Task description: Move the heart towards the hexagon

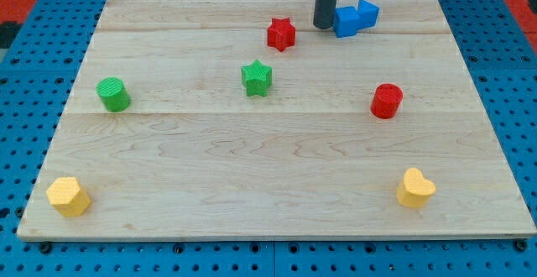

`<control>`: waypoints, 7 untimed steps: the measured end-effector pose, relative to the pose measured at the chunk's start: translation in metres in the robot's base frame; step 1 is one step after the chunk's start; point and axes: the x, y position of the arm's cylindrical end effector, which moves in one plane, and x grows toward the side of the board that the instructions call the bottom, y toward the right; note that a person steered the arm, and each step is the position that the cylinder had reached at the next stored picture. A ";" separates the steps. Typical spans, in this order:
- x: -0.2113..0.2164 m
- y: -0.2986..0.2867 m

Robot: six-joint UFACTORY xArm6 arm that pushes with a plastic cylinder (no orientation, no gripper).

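The yellow heart lies near the board's bottom right corner. The yellow hexagon lies near the bottom left corner, far across the board from the heart. My tip rests at the top of the board, touching or just beside the left side of the blue block, far above the heart.
A red star lies left of my tip. A green star sits near the centre. A green cylinder is at the left. A red cylinder is at the right, above the heart. The wooden board lies on a blue pegboard.
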 end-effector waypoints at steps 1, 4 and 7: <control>0.000 -0.010; 0.025 -0.010; 0.093 -0.005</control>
